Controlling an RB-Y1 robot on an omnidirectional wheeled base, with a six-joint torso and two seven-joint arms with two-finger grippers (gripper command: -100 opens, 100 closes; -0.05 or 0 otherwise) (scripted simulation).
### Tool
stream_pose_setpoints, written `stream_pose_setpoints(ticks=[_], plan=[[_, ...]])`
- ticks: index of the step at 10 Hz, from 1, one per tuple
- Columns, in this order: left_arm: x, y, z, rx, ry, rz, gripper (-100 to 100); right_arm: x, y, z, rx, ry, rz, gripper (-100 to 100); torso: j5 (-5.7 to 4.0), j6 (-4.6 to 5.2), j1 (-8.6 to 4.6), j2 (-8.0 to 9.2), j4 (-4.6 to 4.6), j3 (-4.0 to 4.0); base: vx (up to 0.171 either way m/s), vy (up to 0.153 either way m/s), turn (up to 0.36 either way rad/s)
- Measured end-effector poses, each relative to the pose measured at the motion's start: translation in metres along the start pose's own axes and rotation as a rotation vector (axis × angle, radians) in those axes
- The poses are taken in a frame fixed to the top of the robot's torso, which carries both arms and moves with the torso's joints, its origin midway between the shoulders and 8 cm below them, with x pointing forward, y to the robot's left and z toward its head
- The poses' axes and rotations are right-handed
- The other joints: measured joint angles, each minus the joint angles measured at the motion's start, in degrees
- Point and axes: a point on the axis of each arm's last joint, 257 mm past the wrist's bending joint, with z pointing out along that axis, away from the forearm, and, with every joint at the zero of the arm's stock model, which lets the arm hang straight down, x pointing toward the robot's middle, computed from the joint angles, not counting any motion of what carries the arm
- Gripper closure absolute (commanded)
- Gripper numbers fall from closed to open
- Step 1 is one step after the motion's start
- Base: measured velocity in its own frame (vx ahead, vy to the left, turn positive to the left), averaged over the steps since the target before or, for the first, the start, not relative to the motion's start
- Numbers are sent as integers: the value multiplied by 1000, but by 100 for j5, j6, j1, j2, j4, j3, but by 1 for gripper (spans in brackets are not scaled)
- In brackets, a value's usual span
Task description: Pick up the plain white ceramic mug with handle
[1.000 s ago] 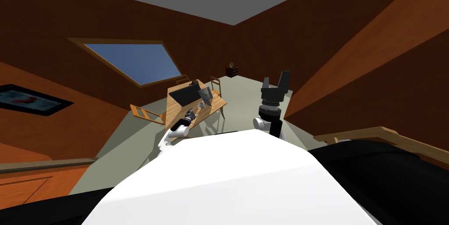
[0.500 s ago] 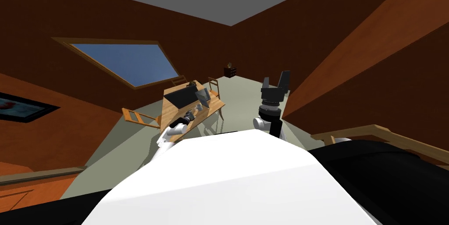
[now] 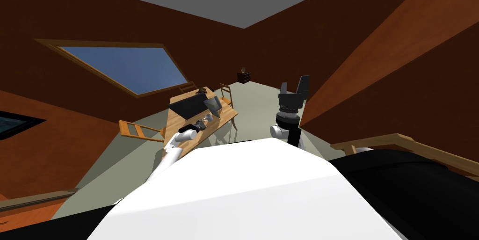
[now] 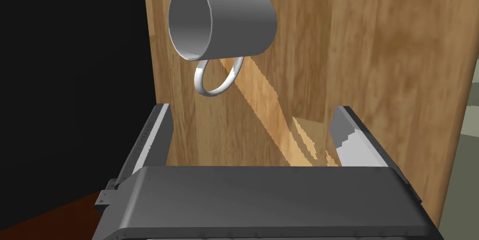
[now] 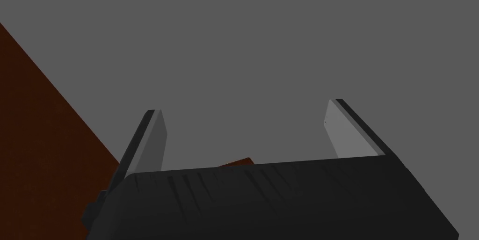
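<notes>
Left gripper [image 4: 251,125]: open, empty; arm extended forward and low over the wooden table [image 4: 374,64]. Mug [image 4: 224,22]: grey-white, on the table ahead of the fingertips and apart from them, ring handle turned toward the gripper. Head view adds an open laptop [image 3: 213,105] just beyond the mug. Right gripper [image 5: 243,120]: open, empty; arm raised, fingers pointing up.

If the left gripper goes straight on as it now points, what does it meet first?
Probably the mug, at its handle facing the left gripper, whose jaws stand open. Depth is unclear.
</notes>
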Motion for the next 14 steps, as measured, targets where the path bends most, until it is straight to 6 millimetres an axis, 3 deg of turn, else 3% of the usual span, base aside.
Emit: stream_pose_setpoints(ticks=[3, 9, 10, 11, 13, 14], plan=[[-23, 5, 4, -83, -45, -107, -100, 0, 0, 0, 0, 0, 0, 0, -1, -1, -3, -5, -2, -4, 114, -59, -28], [-59, -2, 4, -187, -118, -278, -100, 0, 0, 0, 0, 0, 0, 0, 0, -2, 2, 6, 1, 3, 85, -46, -18], [-60, -2, 4, -191, -121, -283, 0, 0, 0, 0, 0, 0, 0, 0, 2, -3, 10, 20, 3, 10, 8, -3, 1], [-60, -2, 4, -190, -120, -282, -100, 0, 0, 0, 0, 0, 0, 0, 3, -3, 15, 33, 6, 18, 33, 10, -26], [-61, 7, 10, -189, -123, -287, -100, 0, 0, 0, 0, 0, 0, 0, 7, -2, 28, 26, 5, 14, 31, 24, -26], [-61, 7, 11, -188, -123, -286, 100, 0, 0, 0, 0, 0, 0, 0, 6, -4, 25, 33, 6, 18, 0, 0, 0]])
